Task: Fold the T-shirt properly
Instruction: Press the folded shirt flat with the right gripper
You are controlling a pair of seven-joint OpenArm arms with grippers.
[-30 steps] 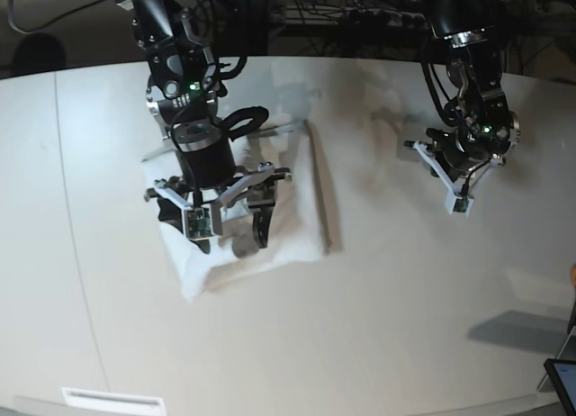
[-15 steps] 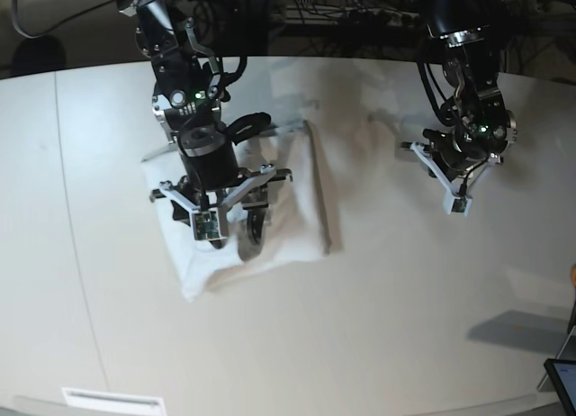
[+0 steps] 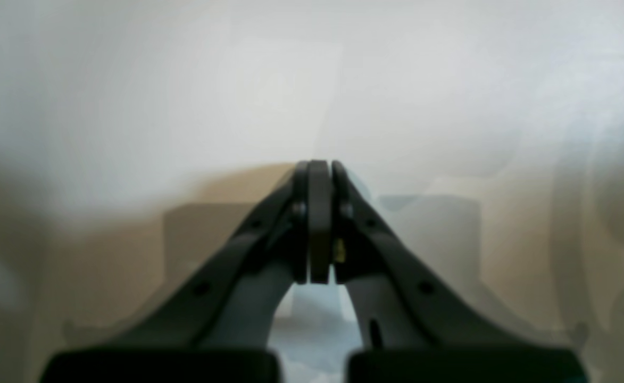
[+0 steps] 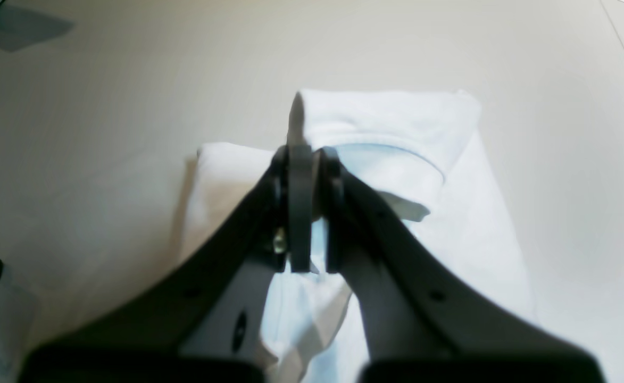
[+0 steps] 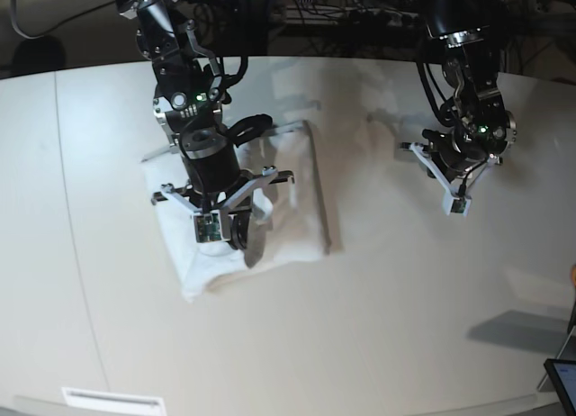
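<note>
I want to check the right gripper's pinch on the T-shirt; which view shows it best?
The right wrist view: the right gripper is closed on a raised fold of the T-shirt. The base view shows the whole shirt but hides the fingertips. The left wrist view shows no clear shirt.

Off-white table (image 5: 387, 317); dark cable clutter (image 5: 351, 20) behind; shadows near edge.

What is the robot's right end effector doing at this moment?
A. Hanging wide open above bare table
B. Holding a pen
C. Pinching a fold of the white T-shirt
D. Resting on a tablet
C: in the right wrist view the right end effector is closed with a ridge of the T-shirt caught between its tips.
</note>
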